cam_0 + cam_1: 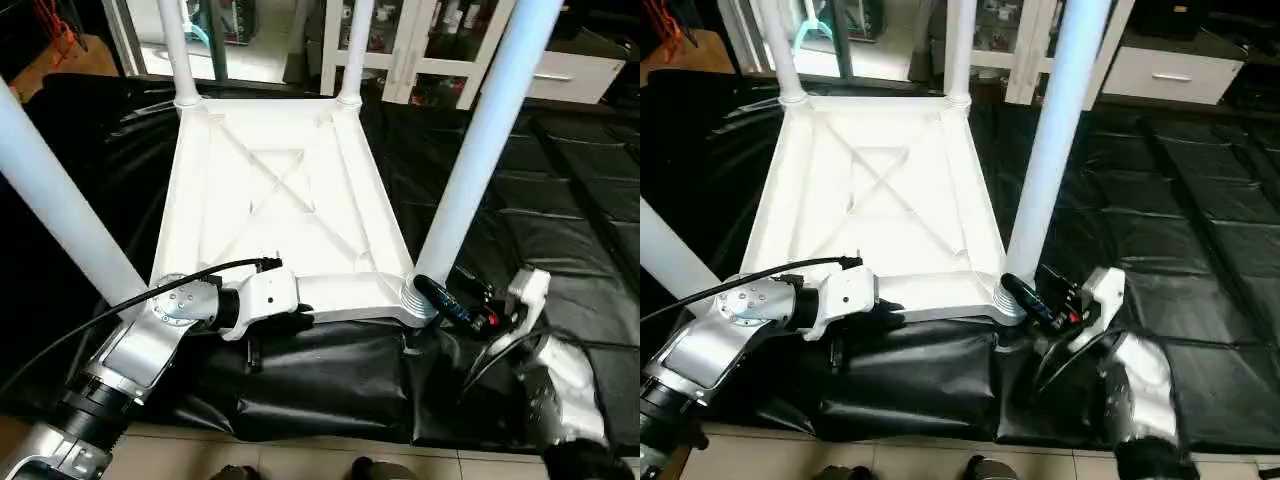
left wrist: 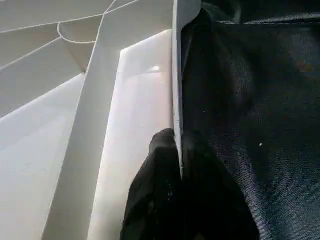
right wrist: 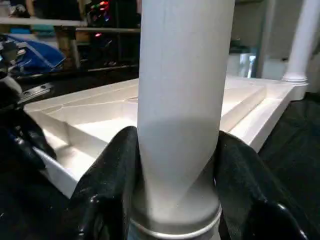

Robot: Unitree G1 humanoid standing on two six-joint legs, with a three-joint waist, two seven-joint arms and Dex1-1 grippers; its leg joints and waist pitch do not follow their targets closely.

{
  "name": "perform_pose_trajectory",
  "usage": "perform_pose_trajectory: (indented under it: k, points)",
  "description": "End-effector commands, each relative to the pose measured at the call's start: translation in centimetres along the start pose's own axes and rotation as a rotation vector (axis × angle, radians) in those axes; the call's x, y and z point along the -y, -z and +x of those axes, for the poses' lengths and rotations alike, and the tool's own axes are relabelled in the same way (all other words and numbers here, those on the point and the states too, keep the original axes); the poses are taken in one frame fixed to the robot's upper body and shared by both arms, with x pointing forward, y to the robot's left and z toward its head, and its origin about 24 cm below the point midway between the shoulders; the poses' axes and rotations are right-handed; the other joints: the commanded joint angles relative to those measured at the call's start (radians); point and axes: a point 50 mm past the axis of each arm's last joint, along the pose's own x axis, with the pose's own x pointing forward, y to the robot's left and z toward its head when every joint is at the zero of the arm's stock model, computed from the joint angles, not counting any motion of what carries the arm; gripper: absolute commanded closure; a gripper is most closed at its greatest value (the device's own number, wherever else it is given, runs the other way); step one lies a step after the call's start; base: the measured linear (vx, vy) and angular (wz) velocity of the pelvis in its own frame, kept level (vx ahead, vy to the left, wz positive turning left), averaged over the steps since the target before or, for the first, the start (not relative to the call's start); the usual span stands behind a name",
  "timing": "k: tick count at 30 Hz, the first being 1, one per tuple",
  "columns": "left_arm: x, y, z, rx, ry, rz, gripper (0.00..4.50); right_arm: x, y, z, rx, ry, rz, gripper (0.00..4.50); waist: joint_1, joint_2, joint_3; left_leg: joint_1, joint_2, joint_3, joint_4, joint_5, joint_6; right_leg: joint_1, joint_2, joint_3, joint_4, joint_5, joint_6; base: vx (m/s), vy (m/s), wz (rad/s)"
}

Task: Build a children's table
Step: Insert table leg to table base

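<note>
The children's table lies upside down on a black sheet, its white ribbed top (image 1: 280, 190) facing up. Legs stand upright in the two far corners (image 1: 178, 50) (image 1: 352, 50), the near left corner (image 1: 55, 200) and the near right corner (image 1: 480, 150). My left gripper (image 2: 177, 150) is shut on the thin near rim of the top, one finger (image 2: 155, 165) inside the rim and one outside. My right gripper (image 3: 175, 165) is shut on the base of the near right leg (image 3: 185, 75), just above its socket, with a black finger (image 3: 112, 165) on each side.
The black sheet (image 1: 560, 230) covers the ground around the top and bunches up under its near edge (image 1: 320, 380). A white glass-door cabinet (image 1: 420, 40) and a white drawer unit (image 1: 580, 75) stand behind. Pale floor tiles (image 1: 300, 460) run along the near side.
</note>
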Motion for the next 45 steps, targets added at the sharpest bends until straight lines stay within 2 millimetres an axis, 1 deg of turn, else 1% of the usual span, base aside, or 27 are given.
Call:
perform_pose_trajectory:
  k: [1, 5, 11, 13, 14, 15, 17, 19, 20, 21, 22, 23, 24, 26, 27, 29, 32, 33, 34, 35, 36, 37, 40, 41, 42, 44, 45]
  points:
    - [0.6, 1.6, 0.7, -0.071, -0.01, -0.041, 4.5, -0.1, -0.1, -0.6, 0.008, 0.026, -0.038, 2.64, -0.014, -0.004, -0.03, 0.036, 0.081, -0.05, -0.105, -0.479, -0.04, -0.018, -0.058, 0.038, -0.081, -0.473, -0.161, 0.0, 0.0, 0.0]
    - [0.5, 1.7, 0.7, -0.071, -0.013, -0.039, 4.5, -0.3, 0.0, -0.6, 0.016, 0.034, -0.043, 2.64, -0.013, -0.004, -0.032, 0.032, 0.081, -0.047, -0.103, -0.447, -0.029, -0.013, -0.06, 0.039, -0.078, -0.444, -0.174, 0.0, 0.0, 0.0]
    - [0.2, 1.6, 0.8, -0.058, -0.039, -0.047, 4.5, -0.5, 0.1, -0.7, 0.026, 0.063, -0.035, 2.64, -0.012, -0.003, -0.034, 0.035, 0.08, -0.046, -0.101, -0.447, -0.028, -0.013, -0.06, 0.039, -0.078, -0.454, -0.175, 0.0, 0.0, 0.0]
    - [0.0, 1.5, 0.7, -0.041, -0.044, -0.075, 4.03, -0.4, -0.1, -0.5, 0.037, 0.072, -0.039, 2.64, -0.013, -0.004, -0.034, 0.034, 0.08, -0.047, -0.101, -0.448, -0.028, -0.012, -0.061, 0.039, -0.078, -0.466, -0.173, 0.0, 0.0, 0.0]
    - [-0.2, 1.0, 0.5, 0.008, -0.03, -0.123, 3.91, 0.0, -0.6, -0.1, 0.06, 0.091, -0.046, 2.64, -0.013, 0.0, -0.036, 0.033, 0.079, -0.048, -0.102, -0.449, -0.032, -0.01, -0.061, 0.038, -0.077, -0.466, -0.174, 0.0, 0.0, 0.0]
    - [-0.2, 0.9, 0.5, 0.016, -0.028, -0.127, 3.91, 0.1, -0.7, 0.0, 0.065, 0.093, -0.048, 2.64, -0.014, -0.002, -0.037, 0.031, 0.079, -0.048, -0.102, -0.445, -0.032, -0.008, -0.061, 0.037, -0.076, -0.461, -0.177, 0.0, 0.0, 0.0]
    - [-0.5, 0.3, 0.2, 0.061, -0.029, -0.138, 3.73, 0.6, -1.3, 0.5, 0.088, 0.103, -0.059, 2.64, -0.012, 0.002, -0.04, 0.032, 0.078, -0.047, -0.1, -0.428, -0.027, -0.008, -0.06, 0.037, -0.073, -0.433, -0.187, 0.0, 0.0, 0.0]
    - [-1.1, -0.4, -0.1, 0.122, -0.057, -0.15, 3.47, 1.0, -2.0, 1.1, 0.113, 0.1, -0.073, 2.64, -0.014, 0.001, -0.047, 0.024, 0.078, -0.046, -0.1, -0.383, -0.019, 0.002, -0.058, 0.034, -0.064, -0.369, -0.202, 0.0, 0.0, 0.0]
    - [-1.1, -0.4, -0.1, 0.122, -0.057, -0.15, 3.49, 1.0, -2.0, 1.1, 0.113, 0.1, -0.073, 2.64, -0.015, -0.001, -0.051, 0.02, 0.076, -0.044, -0.098, -0.352, -0.009, 0.007, -0.058, 0.034, -0.06, -0.332, -0.21, 0.0, 0.0, 0.0]
    - [-2.0, -1.6, -0.6, 0.22, -0.102, -0.187, 3.51, 1.2, -2.8, 1.8, 0.14, 0.089, -0.088, 2.64, -0.011, 0.001, -0.063, 0.017, 0.074, -0.034, -0.087, -0.231, 0.032, 0.015, -0.061, 0.033, -0.046, -0.187, -0.245, 0.0, 0.0, 0.0]
    - [-2.4, -2.1, -0.9, 0.264, -0.119, -0.204, 3.41, 1.3, -3.1, 2.0, 0.15, 0.084, -0.095, 2.64, -0.01, 0.002, -0.063, 0.014, 0.073, -0.032, -0.085, -0.21, 0.05, 0.016, -0.062, 0.031, -0.045, -0.156, -0.256, 0.0, 0.0, 0.0]
    - [-2.4, -2.1, -0.9, 0.264, -0.119, -0.204, 3.21, 1.3, -3.1, 2.0, 0.15, 0.084, -0.095, 2.64, -0.009, 0.003, -0.061, 0.012, 0.074, -0.03, -0.087, -0.217, 0.062, 0.012, -0.059, 0.029, -0.046, -0.162, -0.263, 0.0, 0.0, 0.0]
    - [-3.3, -3.4, -1.5, 0.366, -0.155, -0.25, 3.06, 1.5, -3.8, 2.5, 0.173, 0.078, -0.107, 2.64, -0.01, 0.0, -0.065, 0.013, 0.072, -0.028, -0.081, -0.241, 0.07, 0.009, -0.057, 0.027, -0.047, -0.198, -0.263, 0.0, 0.0, 0.0]
    - [-4.5, -5.1, -2.5, 0.496, -0.191, -0.306, 2.91, 1.6, -4.5, 3.1, 0.192, 0.068, -0.112, 2.64, -0.007, 0.003, -0.08, 0.009, 0.069, -0.026, -0.068, -0.135, 0.098, 0.018, -0.054, 0.025, -0.028, -0.058, -0.288, 0.0, 0.0, 0.0]
    - [-4.8, -5.6, -2.8, 0.533, -0.198, -0.32, 2.91, 1.7, -4.6, 3.3, 0.196, 0.066, -0.115, 2.64, -0.006, 0.002, -0.08, 0.009, 0.069, -0.024, -0.067, -0.1, 0.112, 0.016, -0.051, 0.023, -0.023, -0.014, -0.3, 0.0, 0.0, 0.0]
    - [-5.2, -6.4, -3.1, 0.587, -0.197, -0.34, 2.59, 1.8, -4.8, 3.6, 0.196, 0.06, -0.114, 2.64, -0.005, -0.003, -0.082, 0.001, 0.064, -0.02, -0.053, -0.023, 0.166, 0.021, -0.051, 0.02, -0.007, 0.091, -0.328, 0.0, 0.0, 0.0]
    - [-5.6, -7.6, -3.3, 0.638, -0.198, -0.345, 2.55, 1.7, -5.0, 4.0, 0.189, 0.04, -0.087, 2.64, -0.003, -0.006, -0.083, -0.002, 0.062, -0.019, -0.042, 0.023, 0.212, 0.025, -0.053, 0.021, -0.001, 0.138, -0.333, 0.0, 0.0, 0.0]
    - [-5.7, -7.8, -3.2, 0.633, -0.217, -0.339, 2.25, 1.7, -5.0, 4.0, 0.191, 0.036, -0.062, 2.64, -0.003, -0.007, -0.082, -0.002, 0.062, -0.019, -0.04, 0.027, 0.223, 0.025, -0.051, 0.02, 0.0, 0.135, -0.329, 0.0, 0.0, 0.0]
    - [-6.0, -7.8, -3.1, 0.602, -0.252, -0.319, 2.25, 1.6, -5.1, 4.1, 0.192, 0.029, -0.043, 2.64, -0.001, -0.003, -0.086, -0.001, 0.063, -0.021, -0.038, 0.033, 0.226, 0.027, -0.052, 0.019, 0.002, 0.133, -0.328, 0.0, 0.0, 0.0]
    - [-6.1, -7.8, -3.0, 0.583, -0.268, -0.308, 2.11, 1.6, -5.2, 4.2, 0.193, 0.023, -0.046, 2.64, -0.002, -0.003, -0.086, -0.001, 0.064, -0.022, -0.038, 0.035, 0.232, 0.028, -0.051, 0.018, 0.0, 0.126, -0.325, 0.0, 0.0, 0.0]
    - [-6.3, -7.8, -2.9, 0.564, -0.283, -0.297, 2.11, 1.5, -5.3, 4.3, 0.198, 0.014, -0.052, 2.64, -0.003, -0.003, -0.085, -0.003, 0.066, -0.024, -0.037, 0.033, 0.234, 0.027, -0.051, 0.016, 0.0, 0.104, -0.316, 0.0, 0.0, 0.0]
    - [-6.6, -7.9, -2.9, 0.556, -0.309, -0.299, 1.97, 1.5, -5.6, 4.4, 0.211, 0.012, -0.037, 2.64, -0.001, 0.003, -0.083, 0.0, 0.069, -0.025, -0.039, 0.007, 0.223, 0.024, -0.051, 0.015, -0.004, 0.051, -0.307, 0.0, 0.0, 0.0]
    - [-7.2, -8.6, -3.1, 0.575, -0.338, -0.329, 1.88, 1.7, -6.1, 4.8, 0.228, 0.019, 0.044, 2.64, -0.001, 0.003, -0.068, 0.012, 0.071, -0.023, -0.052, -0.162, 0.129, 0.013, -0.045, 0.015, -0.031, -0.179, -0.278, 0.0, 0.0, 0.0]
    - [-7.3, -8.7, -3.1, 0.576, -0.341, -0.332, 1.88, 1.8, -6.2, 4.8, 0.229, 0.021, 0.062, 2.64, -0.001, 0.003, -0.068, 0.012, 0.071, -0.023, -0.052, -0.162, 0.129, 0.013, -0.045, 0.015, -0.031, -0.179, -0.278, 0.0, 0.0, 0.0]
    - [-7.6, -9.0, -3.1, 0.583, -0.354, -0.331, 1.88, 1.8, -6.4, 4.9, 0.209, -0.012, 0.029, 2.64, 0.0, 0.006, -0.071, 0.013, 0.07, -0.027, -0.054, -0.202, 0.085, 0.013, -0.045, 0.015, -0.036, -0.234, -0.256, 0.0, 0.0, 0.0]
    - [-7.6, -9.2, -3.0, 0.587, -0.359, -0.33, 1.88, 1.7, -6.5, 4.9, 0.2, -0.025, 0.011, 2.64, 0.0, 0.004, -0.074, 0.011, 0.068, -0.028, -0.054, -0.193, 0.073, 0.015, -0.043, 0.015, -0.035, -0.221, -0.249, 0.0, 0.0, 0.0]
    - [-8.3, -10.2, -3.4, 0.645, -0.405, -0.352, 1.88, 1.6, -6.7, 4.9, 0.182, -0.051, -0.048, 2.64, 0.0, 0.005, -0.074, 0.011, 0.068, -0.026, -0.054, -0.193, 0.068, 0.012, -0.042, 0.015, -0.034, -0.207, -0.248, 0.0, 0.0, 0.0]
